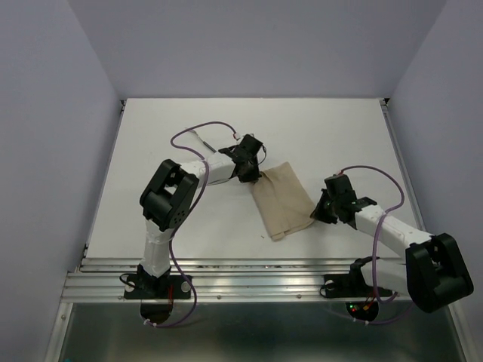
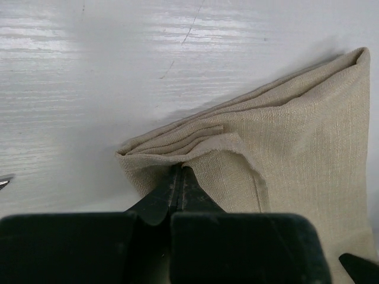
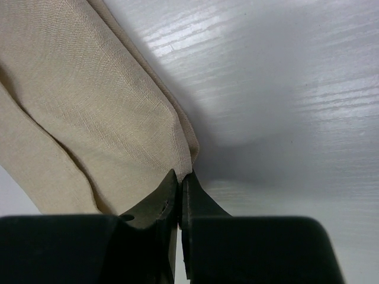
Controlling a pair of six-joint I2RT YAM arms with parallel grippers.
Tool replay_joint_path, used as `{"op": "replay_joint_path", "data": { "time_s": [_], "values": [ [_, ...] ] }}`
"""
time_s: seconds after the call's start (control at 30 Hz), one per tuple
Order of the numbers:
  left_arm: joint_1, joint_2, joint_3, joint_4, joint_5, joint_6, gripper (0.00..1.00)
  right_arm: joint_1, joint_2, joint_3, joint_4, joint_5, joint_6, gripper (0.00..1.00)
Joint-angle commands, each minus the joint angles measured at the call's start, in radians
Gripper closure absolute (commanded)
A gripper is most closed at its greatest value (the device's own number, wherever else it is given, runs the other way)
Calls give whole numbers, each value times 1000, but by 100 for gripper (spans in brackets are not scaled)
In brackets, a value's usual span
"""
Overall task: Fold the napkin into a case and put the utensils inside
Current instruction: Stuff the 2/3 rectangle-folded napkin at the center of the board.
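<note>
The beige napkin (image 1: 283, 197) lies folded into a narrow oblong on the white table, slanting from upper left to lower right. My left gripper (image 1: 253, 175) is shut on its upper-left corner, where the folded layers show in the left wrist view (image 2: 180, 168). My right gripper (image 1: 318, 210) is shut on the napkin's right corner (image 3: 182, 174). The cloth fills the right of the left wrist view (image 2: 296, 148) and the left of the right wrist view (image 3: 89, 106). A slim silvery utensil (image 1: 205, 141) lies behind the left arm; a silvery tip (image 2: 5, 181) shows at the left wrist view's edge.
Purple cables (image 1: 189, 134) loop over both arms. The white table (image 1: 151, 188) ends at a metal rail (image 1: 249, 275) in front and is enclosed by pale walls on three sides.
</note>
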Motion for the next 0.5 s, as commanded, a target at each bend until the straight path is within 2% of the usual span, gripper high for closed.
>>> {"op": "replay_joint_path", "data": {
  "time_s": [0.0, 0.03, 0.07, 0.1, 0.13, 0.17, 0.23, 0.33, 0.47],
  "values": [
    [28, -1, -15, 10, 10, -35, 100, -2, 8, -20, -2, 28, 10, 99],
    [28, 2, -9, 12, 15, -36, 100, -2, 11, -22, -2, 26, 8, 97],
    [28, 4, -8, 10, 18, -39, 100, -2, 18, -20, -4, 26, 7, 89],
    [28, 4, -8, 12, 19, -39, 100, -2, 20, -17, -10, 29, 7, 77],
    [28, 5, -8, 12, 19, -39, 100, -2, 17, -3, -18, 33, 2, 56],
    [28, 5, -8, 12, 21, -39, 100, -2, 6, 4, -25, 40, -1, 47],
    [28, 2, -11, 13, 19, -38, 100, -2, -58, 24, -54, 65, -9, 38],
    [28, -1, -17, 13, 19, -36, 100, -2, -152, 78, -106, 66, -24, 36],
    [28, 1, -20, 18, 21, -36, 100, 47, -207, 106, -133, -21, -21, 39]
  ]
}}
